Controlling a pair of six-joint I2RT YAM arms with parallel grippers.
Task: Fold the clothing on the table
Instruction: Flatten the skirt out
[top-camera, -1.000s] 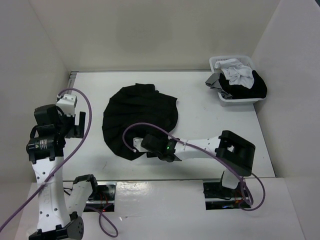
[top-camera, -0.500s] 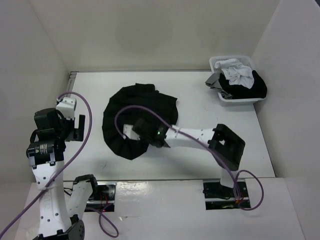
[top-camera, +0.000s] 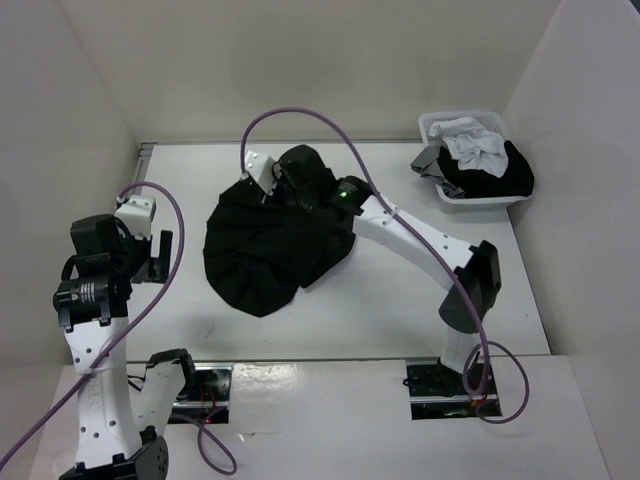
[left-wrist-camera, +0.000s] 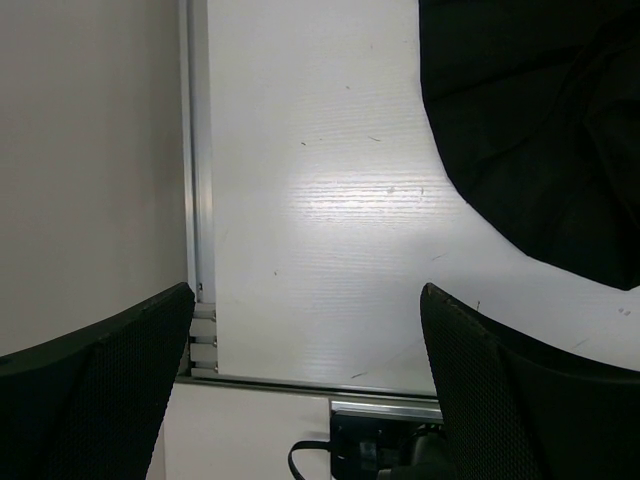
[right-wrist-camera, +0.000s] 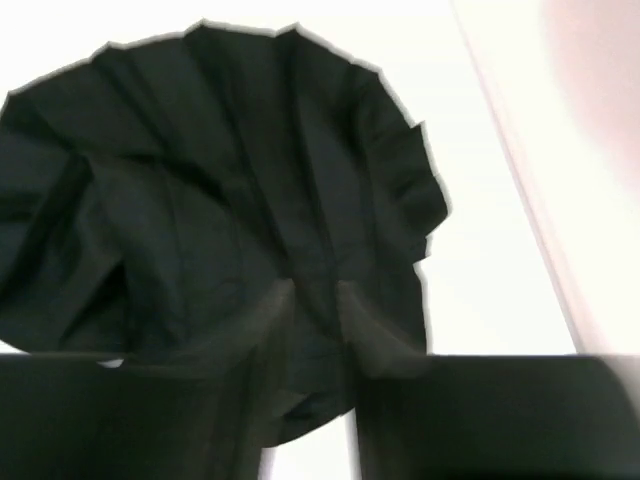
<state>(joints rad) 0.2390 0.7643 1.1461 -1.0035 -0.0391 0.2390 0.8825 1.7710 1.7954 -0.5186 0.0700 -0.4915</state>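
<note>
The clothing (top-camera: 265, 250), a black pleated skirt, lies bunched on the white table (top-camera: 420, 270) left of centre. My right gripper (top-camera: 290, 178) is over the skirt's far side. In the right wrist view its fingers (right-wrist-camera: 268, 312) stand close together with nothing between them. My left gripper (top-camera: 155, 250) hangs at the table's left edge, wide open and empty, apart from the skirt. In the left wrist view the left gripper (left-wrist-camera: 308, 300) is over bare table, with the skirt's hem (left-wrist-camera: 540, 130) at upper right.
A small white basket (top-camera: 452, 198) holding white, grey and black garments stands at the far right corner. A metal rail (left-wrist-camera: 195, 150) runs along the table's left edge, with white walls around it. A purple cable (top-camera: 330, 125) arches over the right arm.
My right arm swung from the skirt's near hem across to its far side. The left arm stayed where it was, open.
</note>
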